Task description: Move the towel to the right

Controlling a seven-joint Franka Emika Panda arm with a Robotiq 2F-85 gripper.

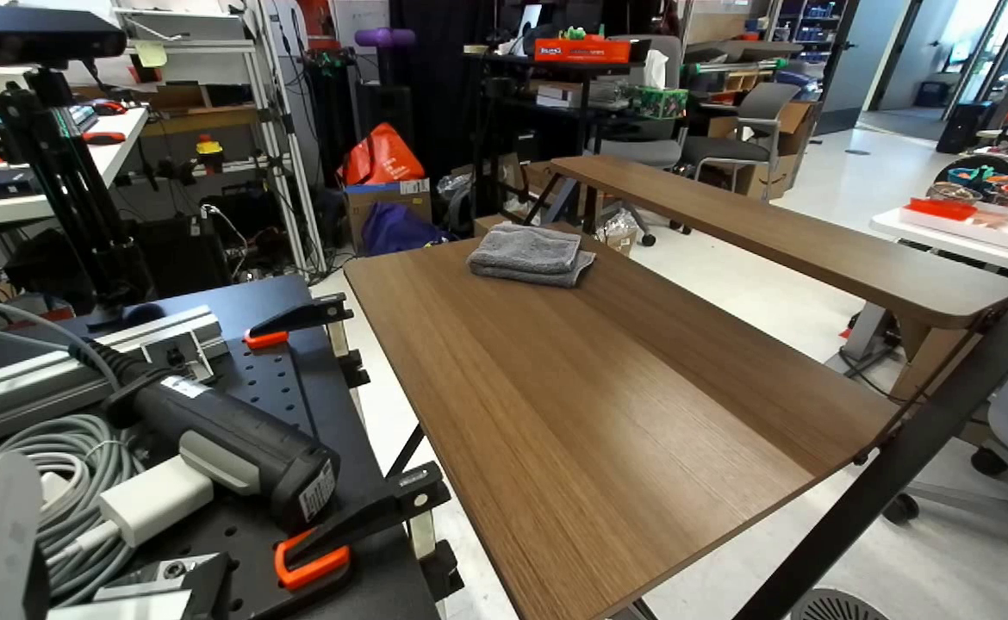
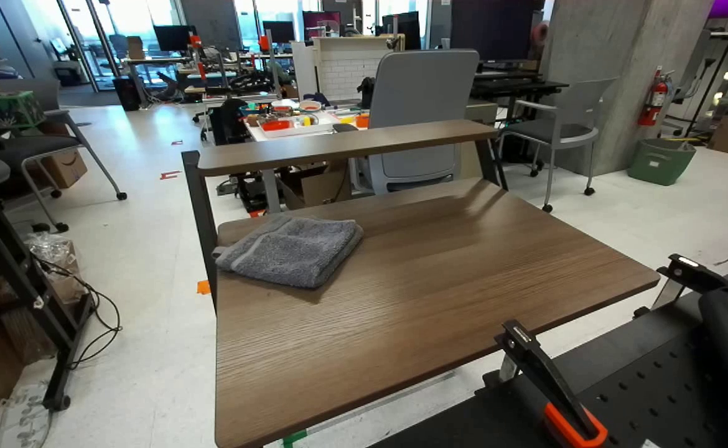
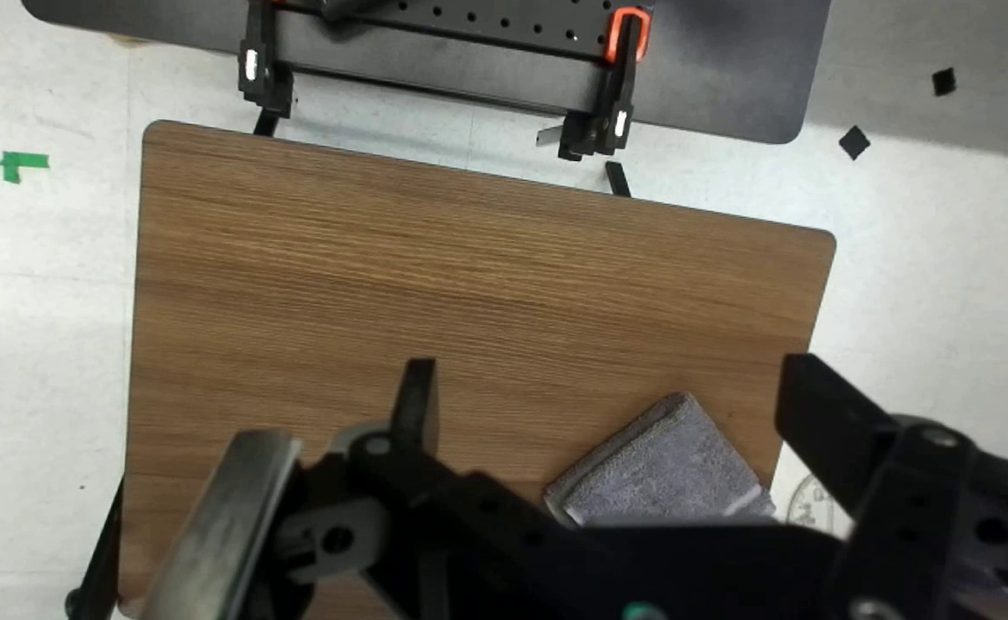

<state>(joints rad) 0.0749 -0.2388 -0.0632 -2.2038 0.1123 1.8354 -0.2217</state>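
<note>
Brown tabletop [image 1: 573, 379], grey towel [image 1: 525, 251], tray [image 1: 976, 232] holding coloured pieces [image 1: 939, 208]

Concrete pillar [image 2: 625, 56]; red fire extinguisher [image 2: 655, 99]; green bin [image 2: 659, 165] (on the floor); orange bag [image 1: 381, 159] by a cardboard box [image 1: 383, 196].

In the wrist view, the widely parted, slightly blurred jaws hide part of the towel [image 3: 669, 469].

The towel [image 2: 292, 252] lies on the tabletop [image 2: 414, 298], apparently reaching one edge.
</note>
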